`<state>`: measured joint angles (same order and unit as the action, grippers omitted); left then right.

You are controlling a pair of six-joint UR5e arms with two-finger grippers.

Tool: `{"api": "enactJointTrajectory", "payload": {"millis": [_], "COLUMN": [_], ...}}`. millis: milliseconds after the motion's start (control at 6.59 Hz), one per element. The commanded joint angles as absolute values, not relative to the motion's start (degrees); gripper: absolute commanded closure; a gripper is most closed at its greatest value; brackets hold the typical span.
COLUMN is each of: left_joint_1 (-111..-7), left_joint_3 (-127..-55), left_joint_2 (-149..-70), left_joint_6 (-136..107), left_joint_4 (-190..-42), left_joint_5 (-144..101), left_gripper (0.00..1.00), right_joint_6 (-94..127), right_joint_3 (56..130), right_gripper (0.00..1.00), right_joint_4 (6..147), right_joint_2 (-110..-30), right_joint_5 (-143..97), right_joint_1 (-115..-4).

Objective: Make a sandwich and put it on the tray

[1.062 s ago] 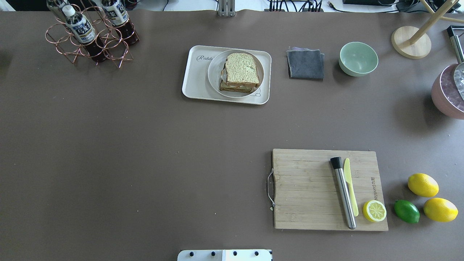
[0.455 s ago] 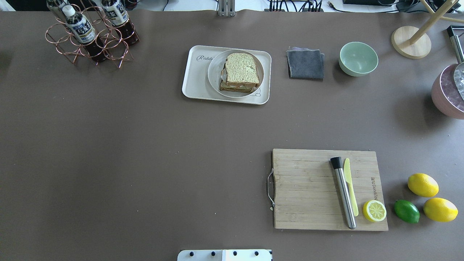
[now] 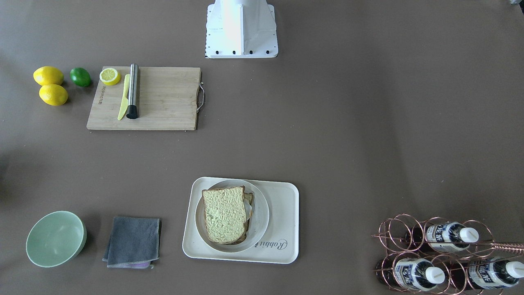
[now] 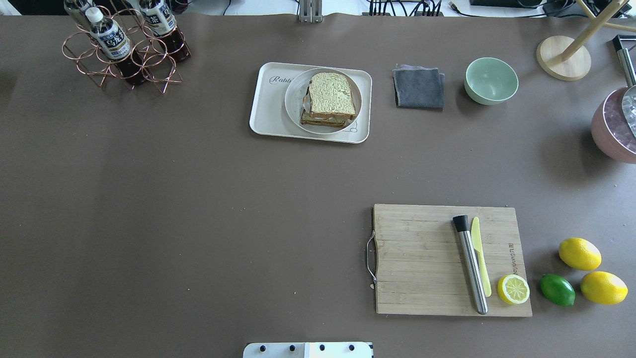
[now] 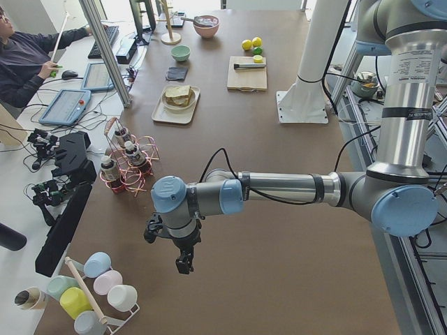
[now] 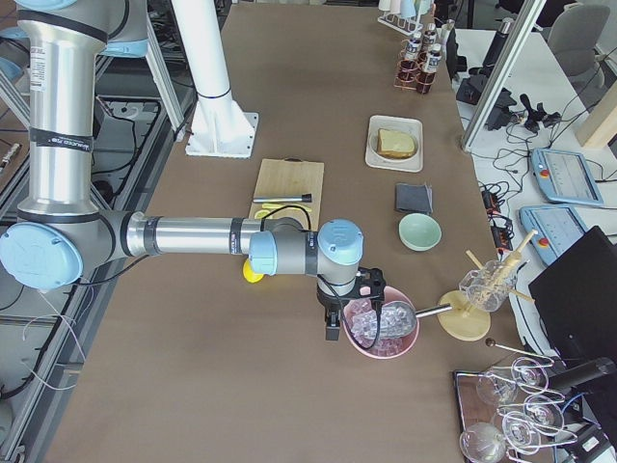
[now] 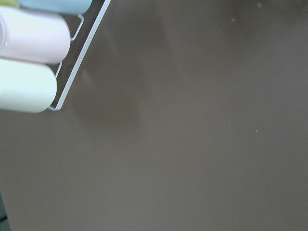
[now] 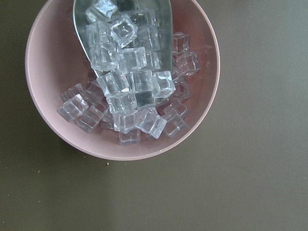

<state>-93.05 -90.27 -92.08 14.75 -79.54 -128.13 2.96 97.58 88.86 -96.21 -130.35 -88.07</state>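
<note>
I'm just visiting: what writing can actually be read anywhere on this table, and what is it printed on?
"Rabbit", in script, on the cream tray.
Engraved line along the edge of the cutting board: too small to read.
Labels on the bottles: too small to read.
Lettering on the left arm: too small to read.

the tray [image 4: 268,110] looks like smooth cream plastic, faintly glossy. the sandwich [image 4: 332,94] has a rough, crinkled top slice. at the tray's 3 o'clock in the overhead view lies a matt grey cloth [image 4: 419,89]. the cutting board [image 4: 417,258] is grained wood, and the bar [image 4: 472,268] on it is brushed metal.
</note>
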Motion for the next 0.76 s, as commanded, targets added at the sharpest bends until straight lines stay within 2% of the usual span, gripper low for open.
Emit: {"api": "enactJointTrajectory", "payload": {"millis": [0, 607], "left_joint_1": [-93.1, -92.7], "left_joint_3": [-92.6, -92.4], "left_joint_2": [-90.7, -90.7], "left_joint_6": [14.8, 15.0], "left_joint_4": [-78.5, -78.6], "left_joint_5": [-132.4, -132.4], "left_gripper": [0.02, 0.02], "right_joint_6": [3.0, 3.0], "right_joint_3": [97.6, 98.0], "right_gripper": [0.0, 0.0], "right_joint_4": [88.9, 88.4], "right_joint_2": [-96.2, -95.9], "right_joint_5": [-130.4, -130.4], "right_joint_1": [-88.0, -88.0]}}
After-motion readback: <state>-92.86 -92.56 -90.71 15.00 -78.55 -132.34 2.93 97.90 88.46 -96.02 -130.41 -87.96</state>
